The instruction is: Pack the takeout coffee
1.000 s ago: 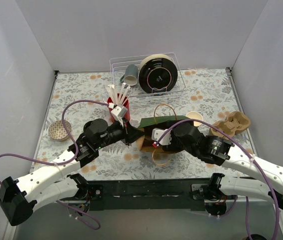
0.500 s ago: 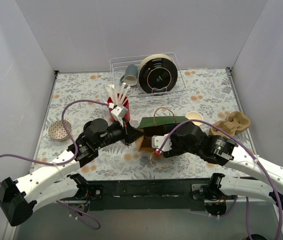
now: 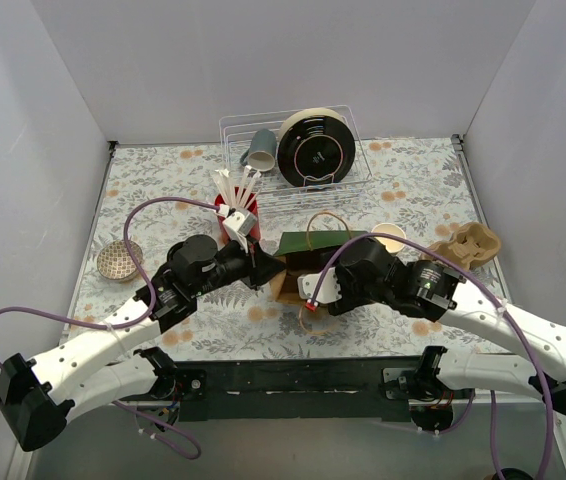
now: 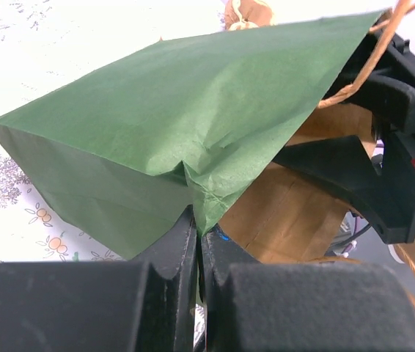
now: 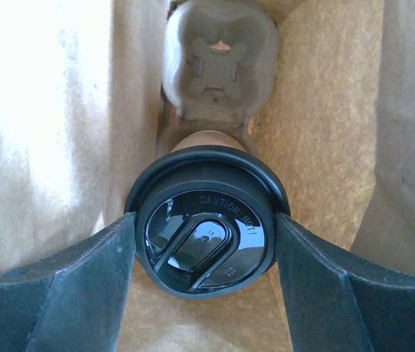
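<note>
Against a second ago, we see the right gripper [image 3: 313, 290] shifted a little toward 7 o'clock at the mouth of the bag [image 3: 328, 243], and less of the lower handle loop shows. The left gripper [image 3: 261, 266] and the bag have stayed put.

The bag stands mid-table with its mouth open upward. In the right wrist view it holds a carrier [image 5: 218, 62] at 12 o'clock, and the cup [image 5: 206, 238] lies just this side of it, touching it. We cannot tell whether the cup sits in a pocket.

The rack [image 3: 225, 140] at the table's 12 o'clock holds a mug [image 3: 260, 150] and a disc [image 3: 315, 148]. A pot [image 3: 227, 212] at the bag's 10 o'clock holds white sticks [image 3: 233, 185].

The right fingers [image 5: 68, 293] stand at 9 and 3 o'clock of the cup's black lid, pressed to its rim and grasping the cup inside the bag. The left gripper is clenched on the bag's green edge.
</note>
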